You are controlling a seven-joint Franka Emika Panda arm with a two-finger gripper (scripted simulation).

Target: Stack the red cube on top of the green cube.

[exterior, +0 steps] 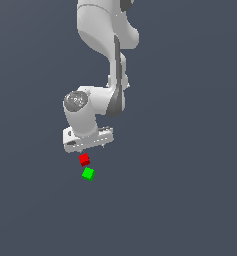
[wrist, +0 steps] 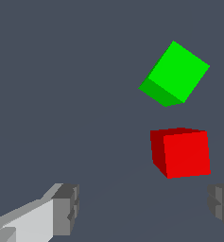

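The red cube [exterior: 84,160] lies on the dark grey floor, just beside the green cube [exterior: 88,174]; the two sit close together but apart. My gripper [exterior: 88,141] hangs just above and behind the red cube. In the wrist view the gripper [wrist: 142,208] is open and empty, with one grey fingertip [wrist: 64,208] and the other at the picture's edge. The red cube [wrist: 182,152] lies ahead of the fingertips, off-centre and nearer one finger. The green cube [wrist: 175,73] lies beyond it, turned at an angle.
The white arm [exterior: 107,40] reaches down from the top of the exterior view. Plain dark grey floor [exterior: 190,200] surrounds the cubes.
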